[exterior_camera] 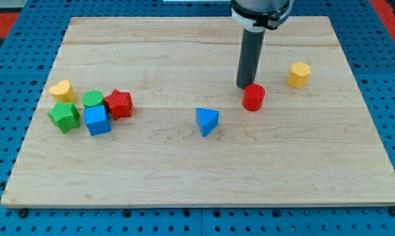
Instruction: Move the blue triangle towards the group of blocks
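The blue triangle lies near the middle of the wooden board. The group of blocks sits at the view's left: a yellow heart, a green cylinder, a red star-like block, a green block and a blue cube. My tip is down on the board, up and to the right of the blue triangle, just behind and touching or nearly touching a red cylinder.
A yellow hexagonal block stands alone at the view's upper right. The board's edges border a blue perforated surface on all sides.
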You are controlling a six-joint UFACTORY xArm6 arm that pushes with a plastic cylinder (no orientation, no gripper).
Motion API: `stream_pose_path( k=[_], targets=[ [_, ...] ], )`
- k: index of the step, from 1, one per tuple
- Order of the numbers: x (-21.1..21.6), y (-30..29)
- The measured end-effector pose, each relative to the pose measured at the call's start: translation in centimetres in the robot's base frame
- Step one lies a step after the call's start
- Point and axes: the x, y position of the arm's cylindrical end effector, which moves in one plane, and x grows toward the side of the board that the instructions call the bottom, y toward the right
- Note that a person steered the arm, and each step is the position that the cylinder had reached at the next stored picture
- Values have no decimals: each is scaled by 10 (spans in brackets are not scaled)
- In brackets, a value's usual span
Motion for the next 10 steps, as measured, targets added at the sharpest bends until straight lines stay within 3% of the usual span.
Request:
stream_pose_path(
  k=[1, 2, 4, 9, 10],
  targets=[
    [9, -4],
    [-24, -51],
    [-43, -79],
    [-29, -103],
    [0, -100]
  ],
)
